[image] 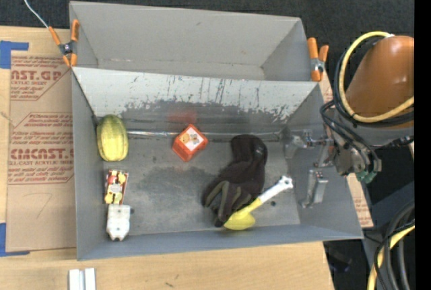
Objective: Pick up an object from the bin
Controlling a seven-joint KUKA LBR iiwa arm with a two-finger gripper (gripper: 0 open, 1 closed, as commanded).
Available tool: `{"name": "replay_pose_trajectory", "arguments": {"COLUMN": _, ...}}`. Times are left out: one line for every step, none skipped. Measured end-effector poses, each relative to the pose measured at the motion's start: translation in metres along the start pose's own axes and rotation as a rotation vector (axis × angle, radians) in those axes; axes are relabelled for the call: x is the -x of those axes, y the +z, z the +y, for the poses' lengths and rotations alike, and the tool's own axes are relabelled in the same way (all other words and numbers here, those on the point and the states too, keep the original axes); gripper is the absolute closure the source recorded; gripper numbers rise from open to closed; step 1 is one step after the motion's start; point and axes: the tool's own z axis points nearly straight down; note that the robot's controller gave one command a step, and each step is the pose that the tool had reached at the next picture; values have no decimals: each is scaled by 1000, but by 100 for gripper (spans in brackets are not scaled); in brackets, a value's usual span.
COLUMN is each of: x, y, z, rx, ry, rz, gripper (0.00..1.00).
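Jaws are low in the bin [202, 245], just right of the black glove [239, 177]. Honestly can't tell if they're spread or pressed together.

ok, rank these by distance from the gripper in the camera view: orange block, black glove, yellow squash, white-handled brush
1. White-handled brush: front right, just left of the gripper.
2. Black glove: centre-right, behind the brush.
3. Orange block: centre, towards the back wall.
4. Yellow squash: far left.
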Motion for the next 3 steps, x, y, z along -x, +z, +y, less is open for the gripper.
{"name": "replay_pose_trajectory", "arguments": {"x": 2, "y": -4, "z": 0, "rx": -1, "ry": -2, "rz": -8, "gripper": 0}}
{"name": "replay_pose_trajectory", "arguments": {"x": 1, "y": 78, "z": 63, "rx": 0, "ry": 13, "rz": -7, "gripper": 0}}
{"name": "replay_pose_trajectory", "arguments": {"x": 14, "y": 109, "z": 52, "rx": -1, "ry": -168, "rz": -8, "gripper": 0}}
